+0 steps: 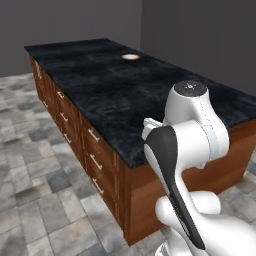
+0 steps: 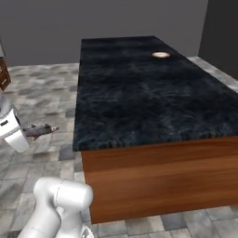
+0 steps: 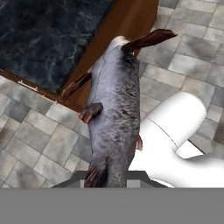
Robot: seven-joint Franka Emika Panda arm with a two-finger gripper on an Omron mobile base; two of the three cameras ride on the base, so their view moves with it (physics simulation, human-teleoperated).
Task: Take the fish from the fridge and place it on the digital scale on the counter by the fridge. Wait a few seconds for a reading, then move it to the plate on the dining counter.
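A grey fish (image 3: 114,113) with reddish-brown fins hangs lengthwise in front of the hand camera, head end away from it. My gripper (image 3: 109,180) is shut on the fish's near end, and the fish covers the fingertips. From the right base camera, the fish (image 2: 41,130) sticks out sideways from the gripper (image 2: 27,133), above the floor left of the dining counter (image 2: 139,97). The plate (image 1: 130,57) sits near the far end of the black marbled top (image 1: 100,85); it is also visible as the plate (image 2: 161,55). The fridge and the digital scale are out of view.
The island's brown wood drawers (image 1: 90,150) with silver handles face the grey tiled floor (image 1: 30,190). Its near end panel (image 2: 162,176) stands right in front of the base. A corner of a brown cabinet (image 2: 3,74) shows at the left. Grey walls stand behind.
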